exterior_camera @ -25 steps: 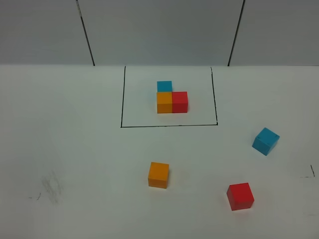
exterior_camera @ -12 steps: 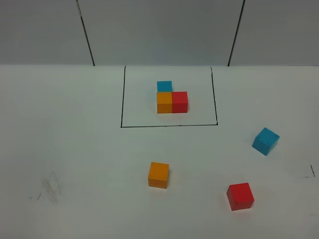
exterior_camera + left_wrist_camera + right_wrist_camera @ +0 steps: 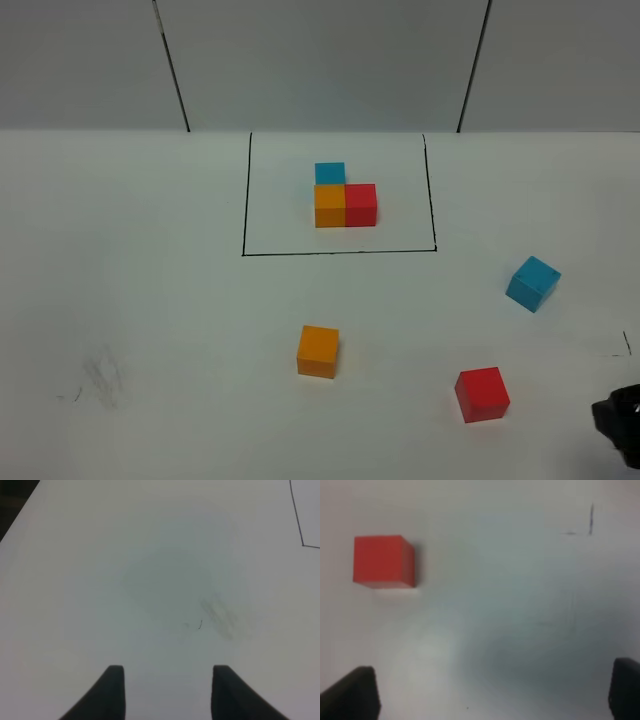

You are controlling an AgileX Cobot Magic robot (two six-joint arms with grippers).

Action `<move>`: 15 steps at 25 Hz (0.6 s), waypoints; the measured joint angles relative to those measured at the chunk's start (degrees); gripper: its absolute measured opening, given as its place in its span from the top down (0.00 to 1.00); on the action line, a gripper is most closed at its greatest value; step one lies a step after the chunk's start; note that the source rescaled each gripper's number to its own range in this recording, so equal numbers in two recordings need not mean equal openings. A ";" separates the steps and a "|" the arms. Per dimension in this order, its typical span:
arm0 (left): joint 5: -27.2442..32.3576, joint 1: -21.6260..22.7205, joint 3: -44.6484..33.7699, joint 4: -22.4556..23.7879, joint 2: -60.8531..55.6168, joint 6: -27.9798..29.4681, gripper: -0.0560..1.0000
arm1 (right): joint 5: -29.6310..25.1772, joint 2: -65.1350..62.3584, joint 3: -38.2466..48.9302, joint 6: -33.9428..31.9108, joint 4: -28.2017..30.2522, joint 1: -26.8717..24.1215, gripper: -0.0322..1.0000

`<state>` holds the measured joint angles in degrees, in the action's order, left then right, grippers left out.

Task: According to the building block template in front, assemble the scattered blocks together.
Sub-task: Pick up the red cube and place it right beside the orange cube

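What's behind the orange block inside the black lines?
A blue block sits right behind that orange block, against it. Only its upper part shows; its lower part is covered by the orange one. Nothing else shows behind it.

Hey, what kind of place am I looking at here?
Probably a robot lab test bench: a plain white table, a hand-drawn black rectangle framing a cube template, and grey partition panels behind.
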<state>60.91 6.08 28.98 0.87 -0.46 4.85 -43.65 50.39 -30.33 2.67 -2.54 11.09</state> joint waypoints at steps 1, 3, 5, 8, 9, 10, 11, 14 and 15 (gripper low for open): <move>0.00 0.00 0.00 0.00 0.00 0.00 0.94 | 1.11 2.11 0.00 0.30 1.15 2.51 0.13; 0.00 0.00 0.00 0.00 0.00 0.00 0.94 | 4.05 5.64 -0.28 0.25 2.97 8.03 0.13; 0.00 0.00 0.00 0.00 0.00 0.00 0.94 | 6.51 9.68 -1.93 -0.91 3.65 13.72 0.14; 0.00 0.00 0.00 0.00 0.00 0.00 0.94 | 8.16 16.57 -6.70 -3.12 3.77 18.05 0.14; 0.00 0.00 0.00 0.00 0.00 0.00 0.94 | 8.04 18.81 -8.66 -3.61 3.77 18.52 0.14; 0.00 0.00 0.00 0.00 0.00 0.00 0.94 | 7.48 21.45 -10.30 -4.09 3.77 18.66 0.14; 0.00 0.00 0.00 0.00 0.00 0.00 0.94 | 6.49 24.06 -12.15 -4.79 3.77 18.79 0.14; 0.00 0.00 0.00 0.00 0.00 0.00 0.94 | 4.26 30.17 -16.57 -9.13 2.96 18.91 0.16; 0.00 0.00 0.00 0.00 0.00 0.00 0.94 | 4.17 31.81 -17.68 -10.63 2.54 18.91 0.17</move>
<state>60.91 6.08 28.98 0.87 -0.46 4.85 -39.48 82.20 -48.01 -7.96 0.00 30.00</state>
